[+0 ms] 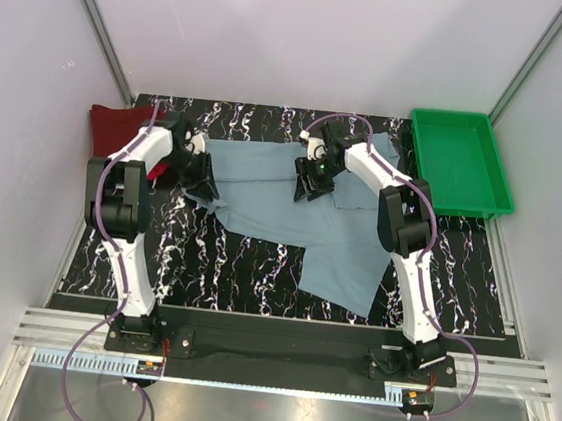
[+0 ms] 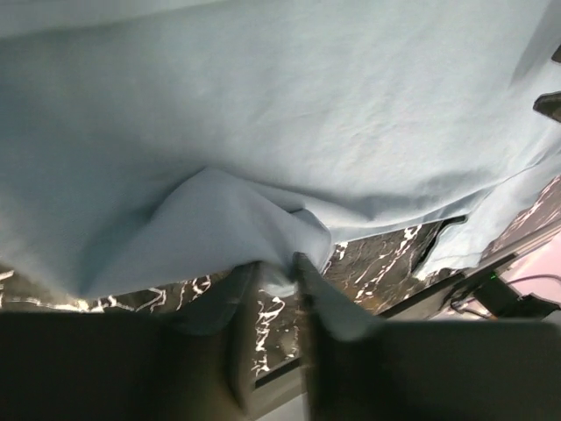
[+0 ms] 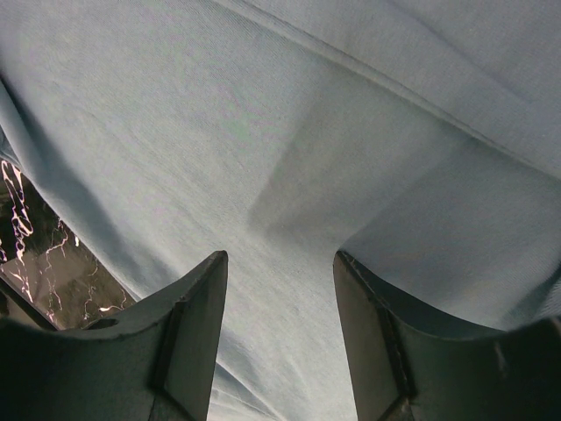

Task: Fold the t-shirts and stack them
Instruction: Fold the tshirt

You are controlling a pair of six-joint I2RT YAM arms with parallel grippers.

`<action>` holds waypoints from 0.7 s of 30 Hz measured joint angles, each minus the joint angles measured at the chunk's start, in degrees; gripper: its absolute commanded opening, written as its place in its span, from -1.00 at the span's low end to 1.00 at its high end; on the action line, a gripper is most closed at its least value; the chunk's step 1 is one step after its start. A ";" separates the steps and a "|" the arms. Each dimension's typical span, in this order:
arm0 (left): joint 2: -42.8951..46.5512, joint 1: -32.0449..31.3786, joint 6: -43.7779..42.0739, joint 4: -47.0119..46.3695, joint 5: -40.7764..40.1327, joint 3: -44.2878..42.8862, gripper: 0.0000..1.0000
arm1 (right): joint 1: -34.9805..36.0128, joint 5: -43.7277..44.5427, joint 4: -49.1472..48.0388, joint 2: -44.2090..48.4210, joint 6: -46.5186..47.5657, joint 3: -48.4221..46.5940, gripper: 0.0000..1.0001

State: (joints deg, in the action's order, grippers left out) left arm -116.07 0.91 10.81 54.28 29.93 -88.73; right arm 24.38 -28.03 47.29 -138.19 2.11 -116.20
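Over the black marbled worktop [image 1: 225,265], the left tool [image 2: 279,267] is letting go of a fold of the large dusty grey-blue cloth t-shirt [image 1: 270,214], spread mid-worktop; the right tool [image 3: 280,260] hangs released just above it. Best pinch matching edges, then lift both evenly.

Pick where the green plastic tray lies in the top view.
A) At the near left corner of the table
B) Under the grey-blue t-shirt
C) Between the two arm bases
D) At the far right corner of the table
D: the top view shows the green plastic tray at the far right corner of the table.
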 measured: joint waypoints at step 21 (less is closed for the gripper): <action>13.40 2.05 -0.24 -0.13 -4.52 8.39 -0.24 | 0.00 -0.35 -0.24 0.00 -0.09 0.11 0.21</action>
State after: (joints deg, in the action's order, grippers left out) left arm -102.67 2.96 10.57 54.15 25.41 -80.34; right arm 24.38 -28.38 47.05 -138.19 2.02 -116.09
